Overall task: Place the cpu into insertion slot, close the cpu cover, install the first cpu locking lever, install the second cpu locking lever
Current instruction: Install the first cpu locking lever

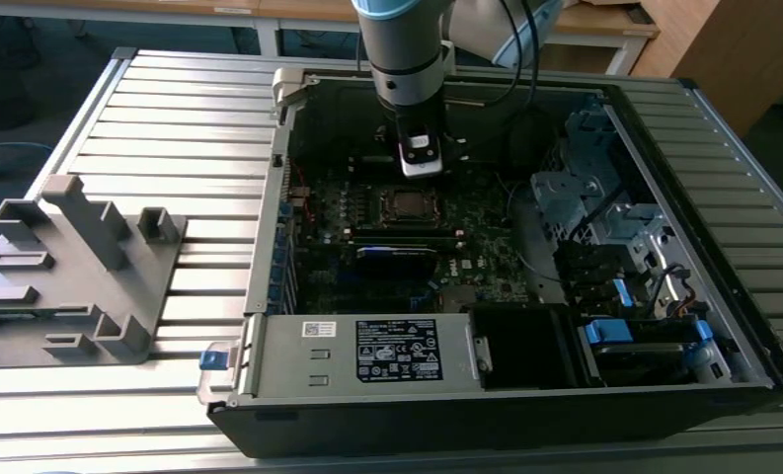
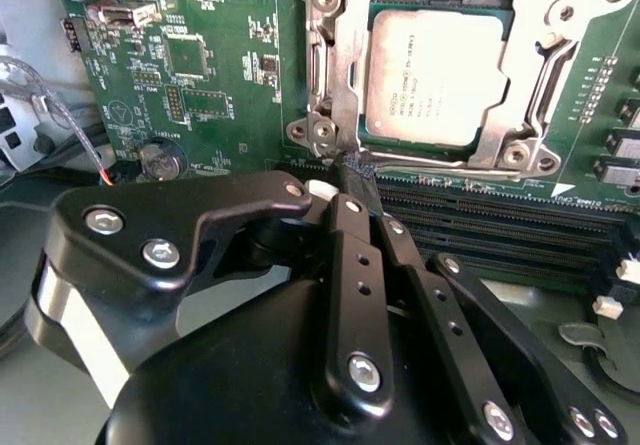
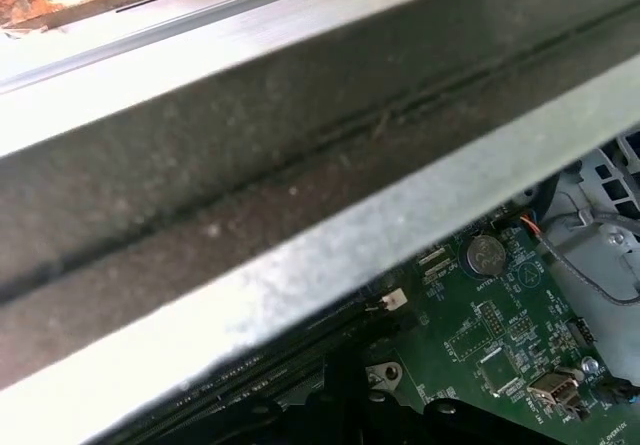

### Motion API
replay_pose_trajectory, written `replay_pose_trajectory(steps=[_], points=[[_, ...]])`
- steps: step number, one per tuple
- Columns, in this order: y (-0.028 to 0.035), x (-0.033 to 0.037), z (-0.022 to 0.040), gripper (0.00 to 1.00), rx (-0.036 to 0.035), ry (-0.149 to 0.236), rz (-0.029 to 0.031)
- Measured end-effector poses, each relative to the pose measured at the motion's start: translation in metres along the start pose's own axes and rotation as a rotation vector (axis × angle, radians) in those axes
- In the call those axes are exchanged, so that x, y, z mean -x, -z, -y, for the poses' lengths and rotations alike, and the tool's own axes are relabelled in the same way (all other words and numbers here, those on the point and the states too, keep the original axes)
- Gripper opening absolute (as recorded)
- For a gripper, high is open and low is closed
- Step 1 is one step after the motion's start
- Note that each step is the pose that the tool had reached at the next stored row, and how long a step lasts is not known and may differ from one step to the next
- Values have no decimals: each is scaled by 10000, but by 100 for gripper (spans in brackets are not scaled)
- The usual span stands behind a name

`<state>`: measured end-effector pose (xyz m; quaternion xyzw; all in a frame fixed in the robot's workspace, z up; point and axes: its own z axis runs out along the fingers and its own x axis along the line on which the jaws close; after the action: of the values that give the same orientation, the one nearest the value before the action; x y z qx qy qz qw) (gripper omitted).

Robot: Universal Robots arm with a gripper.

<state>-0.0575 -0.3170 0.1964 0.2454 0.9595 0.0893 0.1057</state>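
Silvery cpu cover (image 2: 440,60) shut over cpu (image 2: 432,78), gripper (image 2: 358,180) at its edge.

Silver-topped cpu (image 2: 432,73) seated flat in the insertion slot (image 1: 403,204); silvery cpu cover (image 2: 345,60) closed, framing it

The cpu (image 2: 432,65) has a dull silver-grey top, and the cpu cover (image 2: 525,95) around it is bright silvery metal. The circuit board (image 2: 220,55) beside the cpu is green with small pale markings. The claw (image 2: 352,190) is black with silver screws. The surface (image 1: 167,128) is grey with ribbed stripes.
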Motion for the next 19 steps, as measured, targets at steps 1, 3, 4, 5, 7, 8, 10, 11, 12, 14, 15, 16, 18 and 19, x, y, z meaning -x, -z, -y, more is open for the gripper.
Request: replay_pose_trajectory(steps=[1,3,4,5,7,8,10,11,12,14,15,16,18,19], points=[[1,0,0,11,-1,0,0],[11,2,-1,11,-8,1,-3],[21,3,-4,11,-6,0,-3],[34,5,-7,11,-5,0,-3],[53,9,-12,11,-5,0,-3],[60,10,-13,11,-4,0,-3],[69,11,-16,11,-4,0,-3],[69,12,-16,11,-2,0,-3],[69,12,-16,11,-2,-1,-4],[69,12,-16,11,-4,-1,-6],[70,12,-16,11,-6,-1,-6],[70,12,-16,11,-8,-1,-12],[67,15,-17,11,-107,-22,-181],[64,17,-18,11,-196,-45,-333]])
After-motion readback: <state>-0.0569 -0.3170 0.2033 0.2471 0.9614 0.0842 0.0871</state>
